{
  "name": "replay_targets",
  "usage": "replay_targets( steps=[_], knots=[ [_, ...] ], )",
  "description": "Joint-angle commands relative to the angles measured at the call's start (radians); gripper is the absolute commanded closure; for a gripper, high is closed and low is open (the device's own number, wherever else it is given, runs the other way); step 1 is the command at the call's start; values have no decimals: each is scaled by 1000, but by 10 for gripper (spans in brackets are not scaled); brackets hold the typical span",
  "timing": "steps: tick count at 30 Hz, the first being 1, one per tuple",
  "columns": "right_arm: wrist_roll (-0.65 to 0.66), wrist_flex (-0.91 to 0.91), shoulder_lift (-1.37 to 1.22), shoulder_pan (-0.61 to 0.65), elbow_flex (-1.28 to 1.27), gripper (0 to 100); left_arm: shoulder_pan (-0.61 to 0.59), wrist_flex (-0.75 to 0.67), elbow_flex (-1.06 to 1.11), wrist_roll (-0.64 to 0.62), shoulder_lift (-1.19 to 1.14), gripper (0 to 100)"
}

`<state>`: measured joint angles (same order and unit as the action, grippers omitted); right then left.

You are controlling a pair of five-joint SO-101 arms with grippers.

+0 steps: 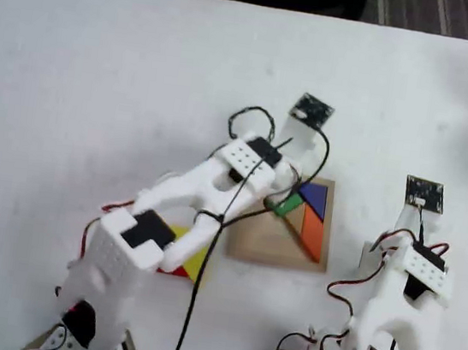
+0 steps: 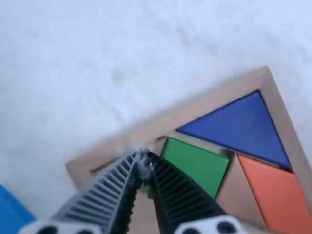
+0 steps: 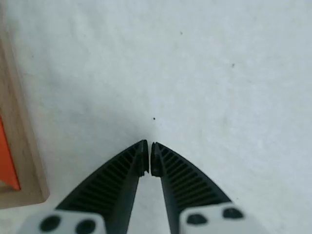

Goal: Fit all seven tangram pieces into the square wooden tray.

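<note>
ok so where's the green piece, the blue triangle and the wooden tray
green piece [image 2: 195, 165], left wrist view, middle of its top face
blue triangle [image 2: 239, 126], left wrist view, centre of its top face
wooden tray [image 2: 209, 103], left wrist view, on the bare rim beside the blue triangle

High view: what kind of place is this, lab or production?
Probably a lab or hobby bench, not production: left arm and right arm with loose wires, on a white table, plus a wooden tray puzzle.
</note>
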<state>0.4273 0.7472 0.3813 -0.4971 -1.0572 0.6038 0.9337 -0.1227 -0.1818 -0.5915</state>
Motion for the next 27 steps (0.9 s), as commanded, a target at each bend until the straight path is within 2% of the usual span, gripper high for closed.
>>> replay_targets(
  steps=[1, 6, 11, 15, 18, 22, 25, 27],
  knots=[
    [12, -16, 30, 13, 3, 974, 65, 46, -61, -17, 5, 978],
    [12, -16, 30, 13, 3, 974, 93, 51, -63, -17, 5, 978],
    [12, -16, 30, 13, 3, 974, 44, 52, -91, -17, 12, 978],
    [12, -16, 30, 13, 3, 974, -28, 146, -132, -52, 65, 978],
    [12, -16, 30, 13, 3, 974, -24, 242, -110, -98, 130, 978],
    [12, -16, 30, 13, 3, 974, 97, 279, 3, -81, 222, 978],
    [12, -16, 30, 13, 3, 974, 211, 212, 129, 46, 271, 978],
    [12, -16, 30, 13, 3, 974, 257, 189, 189, 84, 280, 978]
  ],
)
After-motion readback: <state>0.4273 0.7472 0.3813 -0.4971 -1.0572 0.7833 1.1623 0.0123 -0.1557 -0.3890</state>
